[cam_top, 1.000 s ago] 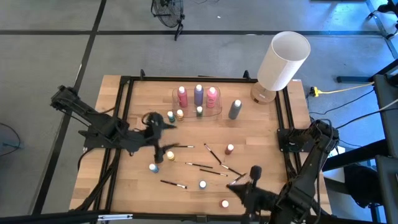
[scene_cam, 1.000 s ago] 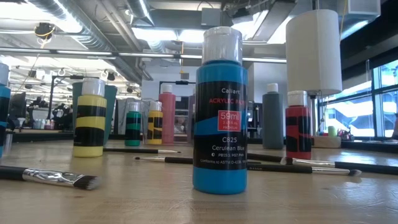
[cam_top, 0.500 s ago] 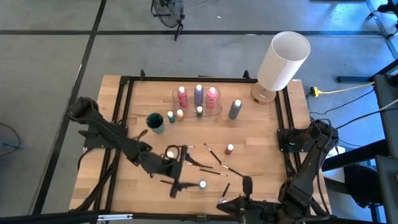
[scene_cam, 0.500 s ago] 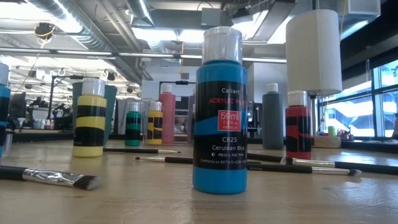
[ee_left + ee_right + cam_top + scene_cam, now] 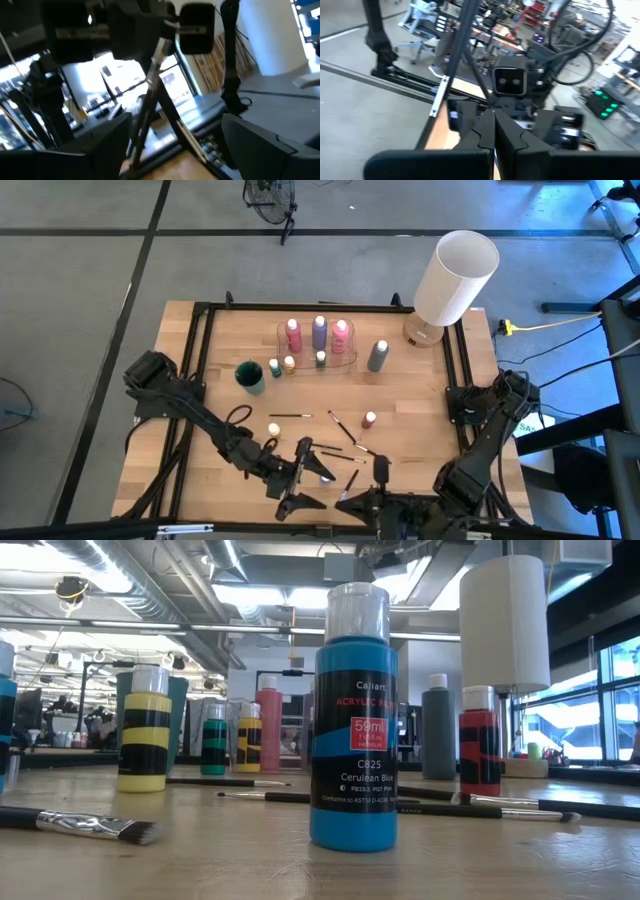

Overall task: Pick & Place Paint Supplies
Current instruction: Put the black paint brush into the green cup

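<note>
Plainly, the brushes (image 5: 345, 456) and small bottles (image 5: 369, 420) scattered mid-tabletop (image 5: 420, 395) are light, slick things (grab bottles by the body). Left gripper (image 5: 305, 480) jaws gape empty; right gripper (image 5: 345, 500) jaws are closed.

Both arms are crowding the near edge. Brushes (image 5: 345, 448) and small bottles (image 5: 370, 420) are littering mid-table; its left side (image 5: 215, 370) is lying open.

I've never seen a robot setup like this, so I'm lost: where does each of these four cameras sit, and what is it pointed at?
High view: overhead, straight down on the table; both arms show.
Low view: at tabletop height, level past the blue paint bottle into the room; no arm shows.
Left wrist view: on the left arm, past its open fingers.
Right wrist view: on the right arm, past its shut fingers.
Shared: high and low views both show the white lamp.
</note>
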Tool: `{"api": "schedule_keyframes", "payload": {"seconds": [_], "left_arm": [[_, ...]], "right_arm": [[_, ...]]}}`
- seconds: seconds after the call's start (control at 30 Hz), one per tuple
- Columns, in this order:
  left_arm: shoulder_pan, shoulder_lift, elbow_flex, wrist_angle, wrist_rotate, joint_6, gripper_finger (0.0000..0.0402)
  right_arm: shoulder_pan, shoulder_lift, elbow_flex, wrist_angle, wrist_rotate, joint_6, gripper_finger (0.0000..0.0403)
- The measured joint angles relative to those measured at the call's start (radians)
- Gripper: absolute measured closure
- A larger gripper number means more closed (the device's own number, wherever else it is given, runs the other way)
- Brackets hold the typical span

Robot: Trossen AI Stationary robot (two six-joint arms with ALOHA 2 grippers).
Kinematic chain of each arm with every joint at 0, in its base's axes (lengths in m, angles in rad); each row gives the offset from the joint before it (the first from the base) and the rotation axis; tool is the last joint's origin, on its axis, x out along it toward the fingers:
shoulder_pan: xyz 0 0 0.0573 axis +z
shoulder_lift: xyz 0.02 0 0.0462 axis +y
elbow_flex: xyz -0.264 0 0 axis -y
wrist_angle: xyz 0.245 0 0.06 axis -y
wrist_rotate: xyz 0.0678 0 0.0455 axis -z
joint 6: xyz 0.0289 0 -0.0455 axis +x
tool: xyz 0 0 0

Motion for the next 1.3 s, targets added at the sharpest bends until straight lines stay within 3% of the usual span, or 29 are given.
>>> {"api": "schedule_keyframes", "payload": {"seconds": [0.43,1.3], "left_arm": [[0.034,0.005,0.021,0.042,-0.001,0.001,0.0096],[0.047,0.005,0.026,0.037,0.009,-0.054,0.0097]], "right_arm": [[-0.041,0.002,0.0,0.037,-0.093,-0.011,0.0403],[-0.094,0.002,0.0,0.114,-0.156,-0.093,0.0403]]}}
